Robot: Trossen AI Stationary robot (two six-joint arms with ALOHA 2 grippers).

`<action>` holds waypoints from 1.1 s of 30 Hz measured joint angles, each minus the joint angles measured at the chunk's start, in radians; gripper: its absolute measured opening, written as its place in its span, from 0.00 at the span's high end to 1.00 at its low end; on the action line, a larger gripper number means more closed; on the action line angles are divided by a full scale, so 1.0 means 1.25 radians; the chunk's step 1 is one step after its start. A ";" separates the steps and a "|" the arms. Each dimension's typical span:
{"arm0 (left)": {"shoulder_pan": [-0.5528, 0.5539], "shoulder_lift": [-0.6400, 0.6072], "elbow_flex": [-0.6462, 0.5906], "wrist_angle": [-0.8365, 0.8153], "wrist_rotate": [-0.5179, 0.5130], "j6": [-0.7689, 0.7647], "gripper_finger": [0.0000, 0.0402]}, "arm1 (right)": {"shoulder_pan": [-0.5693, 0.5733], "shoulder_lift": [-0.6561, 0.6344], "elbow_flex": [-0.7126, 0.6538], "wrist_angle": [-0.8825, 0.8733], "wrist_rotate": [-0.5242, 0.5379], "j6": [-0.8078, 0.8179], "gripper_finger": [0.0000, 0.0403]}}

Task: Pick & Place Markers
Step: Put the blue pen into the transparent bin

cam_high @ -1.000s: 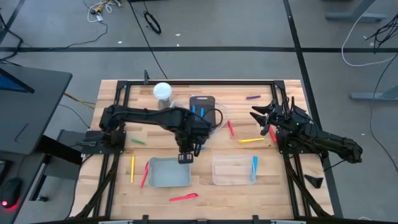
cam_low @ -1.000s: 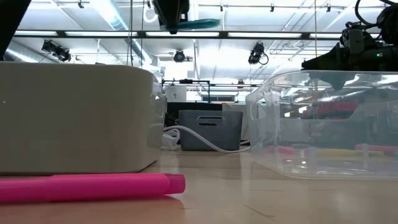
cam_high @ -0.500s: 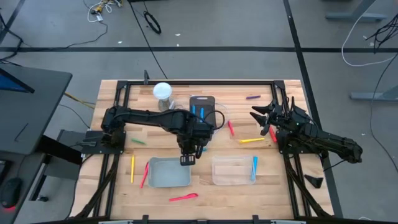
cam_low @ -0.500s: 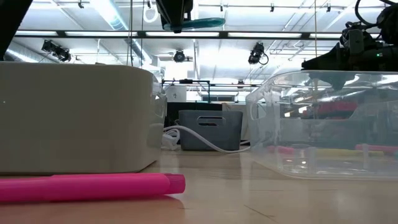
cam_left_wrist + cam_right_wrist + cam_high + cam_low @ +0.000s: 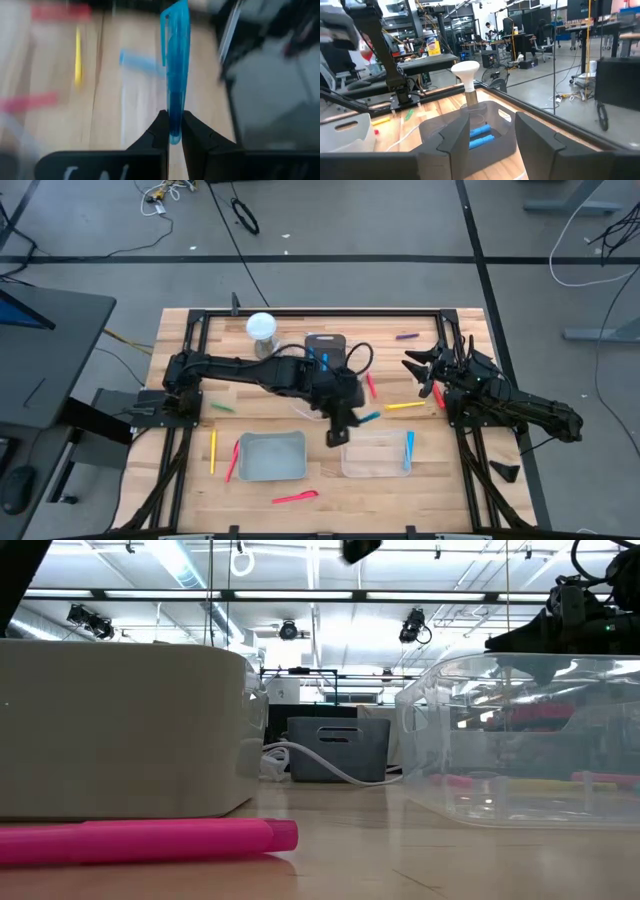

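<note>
My left gripper [image 5: 353, 421] hangs between the grey tray [image 5: 270, 457] and the clear tray [image 5: 375, 453], shut on a blue marker [image 5: 175, 70]. That marker shows teal [image 5: 369, 418] in the high view. Another blue marker [image 5: 408, 450] lies in the clear tray. Loose on the table lie yellow [image 5: 405, 406], red [image 5: 371, 385], purple [image 5: 405, 336], green [image 5: 222, 408] and pink [image 5: 295, 498] markers. The pink marker [image 5: 150, 838] fills the low view's foreground. My right gripper [image 5: 425, 370] waits open at the table's right side, holding nothing. My left gripper pinches one end of the blue marker [image 5: 174, 131] between its two fingertips. The fingers slant down toward the table's right, and the marker sticks out ahead of them along their line. It is lifted clear of the table and trays.
A dark grey bin [image 5: 325, 352] holding blue markers stands at the back centre, with a white round-topped object [image 5: 261, 327] to its left. A yellow marker [image 5: 212, 450] and a red one [image 5: 233, 460] lie left of the grey tray. A black frame [image 5: 300, 311] borders the table.
My left gripper has swung from above the grey tray toward the table's right, to the clear tray's far-left corner. It has tipped up from pointing straight down to slanting down and forward. The blue marker has stayed in its shut fingers and now points toward the right.
</note>
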 joint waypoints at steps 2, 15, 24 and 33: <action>0.000 0.000 0.000 0.096 -0.012 -0.010 0.93 | 0.000 0.000 0.000 0.001 0.000 0.026 0.60; 0.000 -0.002 0.000 0.521 -0.086 -0.014 0.93 | 0.000 0.000 0.000 0.122 -0.073 0.119 0.60; -0.004 -0.002 0.000 0.520 -0.119 -0.027 0.93 | 0.003 0.025 0.137 0.142 -0.118 0.197 0.55; -0.003 -0.002 0.000 0.520 -0.169 -0.006 0.93 | 0.050 0.204 0.372 0.046 -0.220 0.227 0.47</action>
